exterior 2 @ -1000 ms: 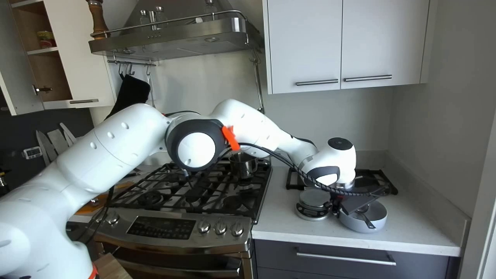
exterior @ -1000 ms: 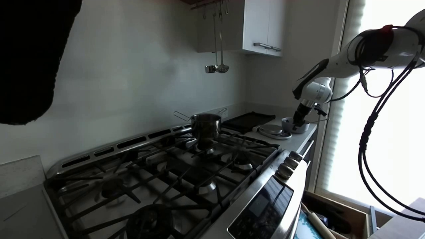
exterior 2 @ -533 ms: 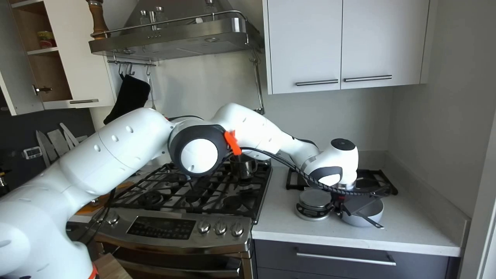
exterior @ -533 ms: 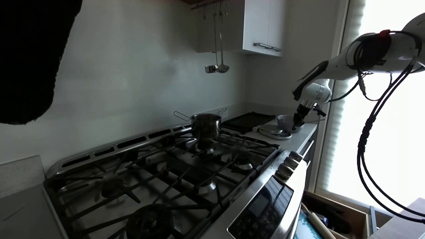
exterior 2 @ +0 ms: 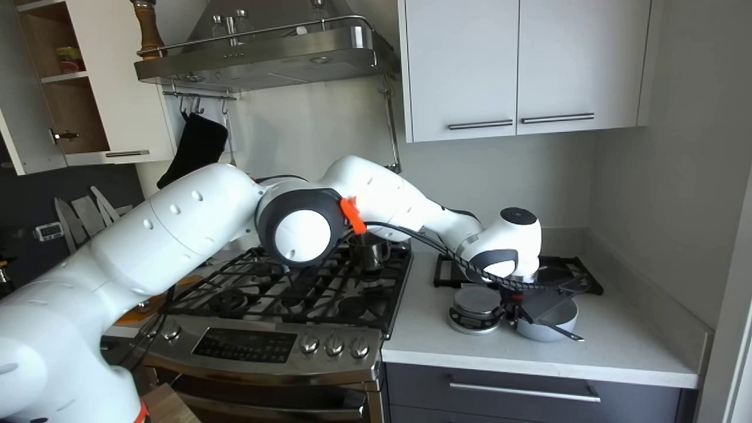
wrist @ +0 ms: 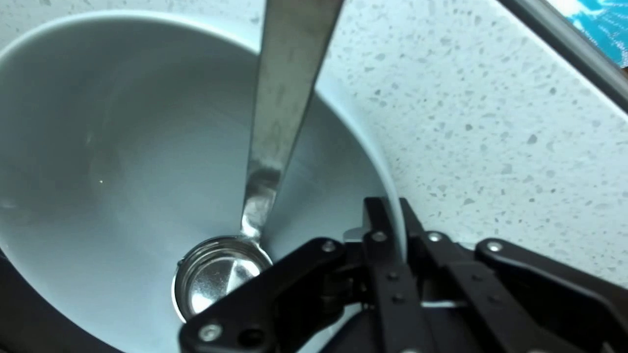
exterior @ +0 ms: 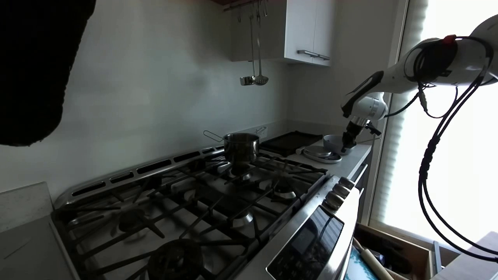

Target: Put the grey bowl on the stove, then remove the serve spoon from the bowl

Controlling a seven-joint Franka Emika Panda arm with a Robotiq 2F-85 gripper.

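Observation:
The grey bowl (wrist: 122, 122) is on or just above the counter right of the stove; I cannot tell if it touches. It shows in both exterior views (exterior: 330, 144) (exterior 2: 537, 333). My gripper (wrist: 391, 202) is shut on the bowl's rim, one finger inside and one outside. It points down in an exterior view (exterior: 347, 146); its fingers are mostly hidden elsewhere. The steel serving spoon (wrist: 279, 98) has its small round head in the bowl and its handle over the rim (exterior 2: 564, 332). The stove (exterior 2: 264, 357) has black grates and a steel front (exterior: 305, 206).
A small steel pot (exterior: 240, 149) stands on a back burner. A round scale-like disc (exterior 2: 477, 301) sits between bowl and stove. A black tray (exterior: 291, 142) lies behind. Ladles (exterior: 260, 80) hang from a rail. An open drawer (exterior: 412, 252) is below, in front.
The bowl has shifted a little toward the stove. The spoon handle has turned and sticks out farther over the rim. The arm's elbow has sunk slightly; little moved in the last half second.

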